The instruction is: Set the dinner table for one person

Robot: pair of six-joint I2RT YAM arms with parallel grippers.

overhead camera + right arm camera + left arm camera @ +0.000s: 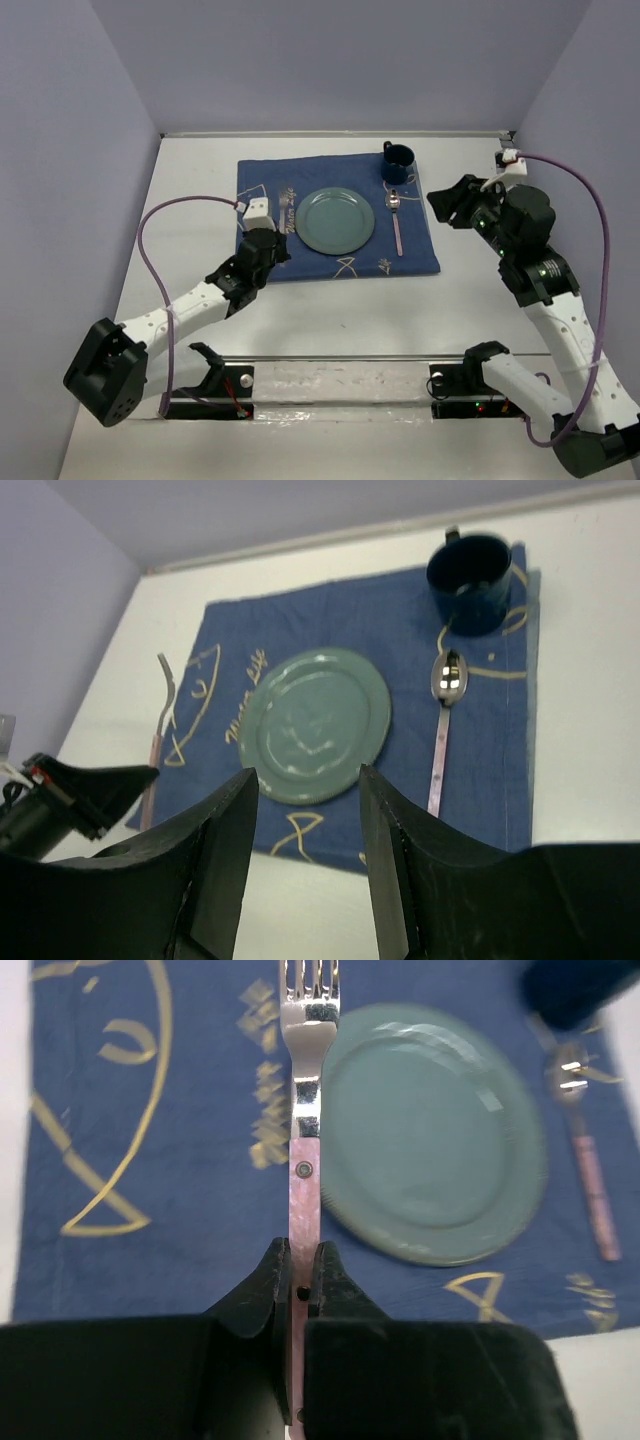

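Note:
The white dinner table (pixel 330 310) carries a blue placemat (pixel 270 180) with line drawings. On the mat are a green plate (pixel 335 220), a dark blue mug (pixel 397 163) at its far right corner, and a pink-handled spoon (pixel 398 228) right of the plate. My left gripper (pixel 281 240) is shut on the pink handle of a fork (pixel 305 1110), which points away over the mat just left of the plate (pixel 430 1130). The fork also shows in the right wrist view (pixel 160 720). My right gripper (pixel 447 207) is open and empty, raised off the mat's right edge; its jaws (pixel 308 780) frame the plate.
Grey walls close the table at the back and both sides. A clear rail with two black brackets (pixel 340 380) runs along the near edge between the arm bases. Purple cables (pixel 150 250) loop beside each arm.

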